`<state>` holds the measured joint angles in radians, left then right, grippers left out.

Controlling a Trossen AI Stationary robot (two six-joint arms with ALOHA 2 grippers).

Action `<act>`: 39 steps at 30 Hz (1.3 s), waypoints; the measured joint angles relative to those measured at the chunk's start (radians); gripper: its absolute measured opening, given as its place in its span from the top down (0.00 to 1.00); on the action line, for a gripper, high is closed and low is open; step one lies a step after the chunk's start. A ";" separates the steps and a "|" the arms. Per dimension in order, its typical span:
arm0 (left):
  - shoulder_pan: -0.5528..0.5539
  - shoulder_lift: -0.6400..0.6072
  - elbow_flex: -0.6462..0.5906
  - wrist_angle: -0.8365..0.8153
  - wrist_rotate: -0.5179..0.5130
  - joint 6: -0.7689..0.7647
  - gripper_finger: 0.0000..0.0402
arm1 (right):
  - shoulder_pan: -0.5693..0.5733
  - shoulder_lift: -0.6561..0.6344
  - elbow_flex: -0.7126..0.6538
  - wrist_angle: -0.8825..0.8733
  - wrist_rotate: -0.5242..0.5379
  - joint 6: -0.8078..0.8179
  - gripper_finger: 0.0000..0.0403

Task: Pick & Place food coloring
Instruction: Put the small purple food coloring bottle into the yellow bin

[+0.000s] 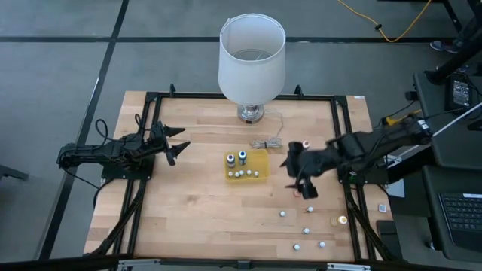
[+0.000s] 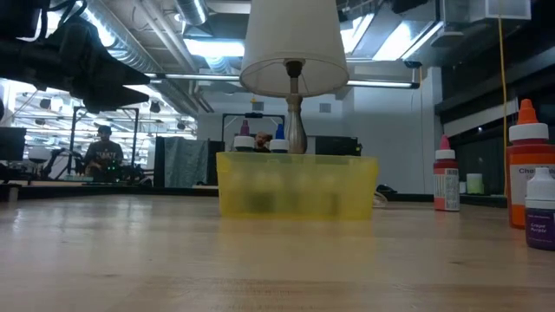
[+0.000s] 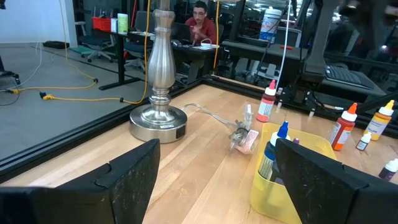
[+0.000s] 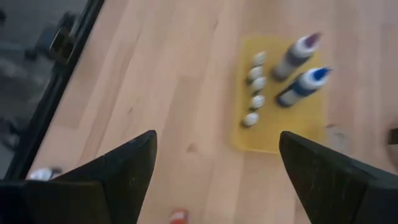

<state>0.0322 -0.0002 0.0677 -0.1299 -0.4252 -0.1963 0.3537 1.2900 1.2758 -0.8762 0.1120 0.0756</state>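
Food coloring bottles (image 1: 306,230) stand scattered on the wooden desk (image 1: 196,211), toward its right near corner, each upright with its long axis vertical and its cap up; they sit apart from one another. One red-topped bottle (image 1: 306,144) stands alone farther back, near the right edge.

More bottles are in the yellow tray (image 1: 261,156) at mid-desk: two taller ones (image 1: 242,156) upright, caps up, and a row of five small white-capped ones (image 1: 243,174) along the tray's near side, also upright. Tray is translucent yellow plastic, rectangular, low-walled.

Right gripper (image 1: 300,183) hangs above the desk between the tray and the scattered bottles, jaws spread wide, nothing between them, touching nothing. Its wrist view looks down on the tray.

Left gripper (image 1: 178,147) waits over the left side of the desk, well apart from the tray, jaws wide apart and empty.

Lamp (image 1: 251,60) at the desk's far edge: white drum shade, turned metal stem, round metal base. A thin cord (image 1: 269,141) lies between the lamp base and the tray. Desk surface is pale butcher-block wood inside a black metal frame.
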 joint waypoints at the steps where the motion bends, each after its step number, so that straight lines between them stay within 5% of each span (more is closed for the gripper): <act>1: 0.000 0.000 0.000 0.000 0.000 0.000 0.23 | 0.018 0.014 0.000 -0.005 0.000 0.004 0.16; 17: 0.000 0.000 0.000 0.000 0.000 0.000 0.22 | 0.177 0.221 -0.024 0.002 0.000 0.051 0.16; 39: 0.000 0.000 0.000 0.000 0.000 0.000 0.23 | 0.238 0.384 -0.235 0.297 -0.028 0.132 0.16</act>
<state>0.0322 -0.0002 0.0677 -0.1299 -0.4251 -0.1959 0.5922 1.6741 1.0409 -0.5788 0.0841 0.2081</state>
